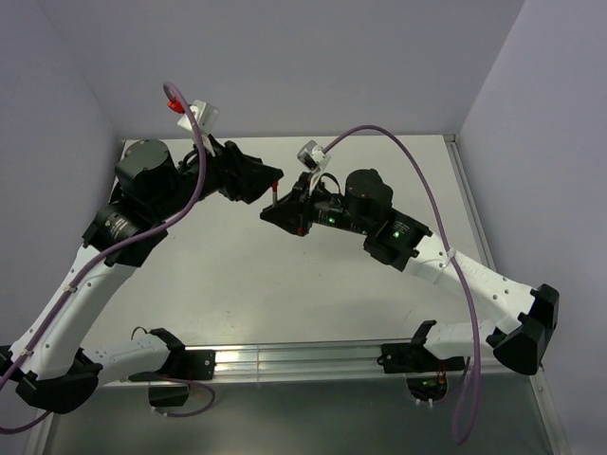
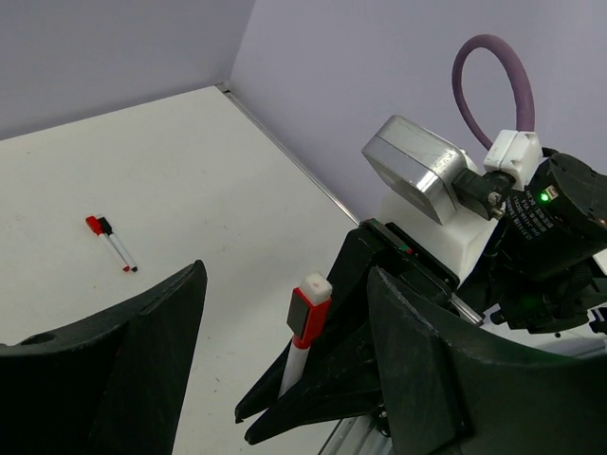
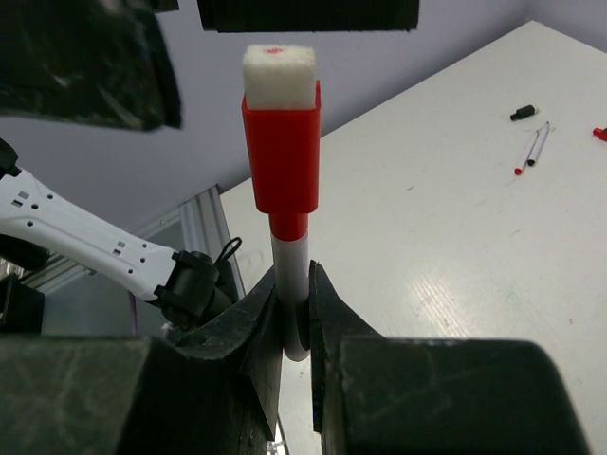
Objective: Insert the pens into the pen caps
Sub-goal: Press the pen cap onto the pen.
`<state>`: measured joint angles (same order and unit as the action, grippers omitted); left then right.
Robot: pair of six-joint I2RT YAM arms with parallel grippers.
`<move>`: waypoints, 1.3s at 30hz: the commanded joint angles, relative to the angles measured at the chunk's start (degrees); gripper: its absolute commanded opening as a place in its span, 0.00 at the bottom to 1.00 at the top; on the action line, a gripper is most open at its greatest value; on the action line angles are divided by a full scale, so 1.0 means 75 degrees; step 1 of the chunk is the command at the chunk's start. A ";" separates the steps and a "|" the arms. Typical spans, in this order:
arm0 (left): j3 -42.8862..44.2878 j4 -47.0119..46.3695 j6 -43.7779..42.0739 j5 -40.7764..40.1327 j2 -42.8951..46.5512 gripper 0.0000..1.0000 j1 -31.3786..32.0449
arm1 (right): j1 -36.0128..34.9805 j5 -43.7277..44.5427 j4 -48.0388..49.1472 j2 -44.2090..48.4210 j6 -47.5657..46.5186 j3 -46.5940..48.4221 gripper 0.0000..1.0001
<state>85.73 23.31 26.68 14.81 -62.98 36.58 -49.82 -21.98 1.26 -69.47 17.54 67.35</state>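
Pens in view number three. One pen (image 3: pixel 288 254) is clamped by its white barrel in the right gripper (image 3: pixel 294 318), whose two fingers close tight on it low down. It stands up out of them, raised above the table (image 2: pixel 190 161). The other two pens (image 2: pixel 116 248) lie side by side on the white table, well apart from both arms. One shows red ends and the other black. They are too small to tell whether caps sit on them.

Caps that can be made out number three at most. A red cap (image 3: pixel 282 142) sits on the upper end of the held pen, with a square white pad (image 3: pixel 279 74) on top of it, and a short red collar shows just under it. A black cap (image 3: pixel 522 112) lies loose on the table near the two pens, not touching them. A red piece (image 3: pixel 599 133) at the edge of the right wrist view may be another cap, though it is cut off.

The left gripper (image 2: pixel 286 280) holds nothing. Its fingers are spread wide on either side of the capped end, touching neither the cap nor the pen.
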 commanded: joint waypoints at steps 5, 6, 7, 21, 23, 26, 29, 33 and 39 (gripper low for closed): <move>0.0030 -0.0284 0.0076 0.0276 -0.0099 0.68 -0.0014 | -0.0095 0.0129 0.0020 0.0040 -0.0053 0.0442 0.00; 0.0018 -0.0295 0.0099 0.0287 -0.0099 0.68 -0.0014 | -0.0118 0.0130 0.0032 0.0017 -0.0054 0.0453 0.00; 0.0018 -0.0307 0.0111 0.0287 -0.0099 0.68 -0.0014 | -0.0119 0.0130 0.0020 0.0028 -0.0042 0.0465 0.00; 0.0124 -0.0120 0.0205 0.0557 -0.0228 0.60 -0.0014 | -0.0154 0.0399 -0.0062 -0.0041 -0.0100 0.0512 0.00; 0.0135 -0.0038 0.0170 0.0522 -0.0204 0.60 -0.0014 | -0.0154 0.0411 -0.0062 -0.0065 -0.0100 0.0524 0.00; 0.0205 0.0103 0.0147 0.0487 -0.0216 0.57 -0.0014 | -0.0154 0.0457 -0.0097 -0.0088 -0.0065 0.0559 0.00; 0.0241 0.0255 0.0076 0.0405 -0.0263 0.56 -0.0014 | -0.0154 0.0493 -0.0109 -0.0147 -0.0054 0.0605 0.00; 0.0276 0.0408 0.0053 0.0334 -0.0298 0.53 -0.0002 | -0.0154 0.0540 -0.0109 -0.0170 -0.0042 0.0641 0.00; 0.0299 0.0478 0.0006 0.0217 -0.0286 0.47 0.0033 | -0.0166 0.0528 -0.0261 -0.0206 -0.0054 0.0664 0.00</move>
<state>85.76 27.11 27.79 17.17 -65.36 36.58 -50.50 -18.63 -1.13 -70.83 17.50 69.38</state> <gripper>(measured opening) 0.485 0.183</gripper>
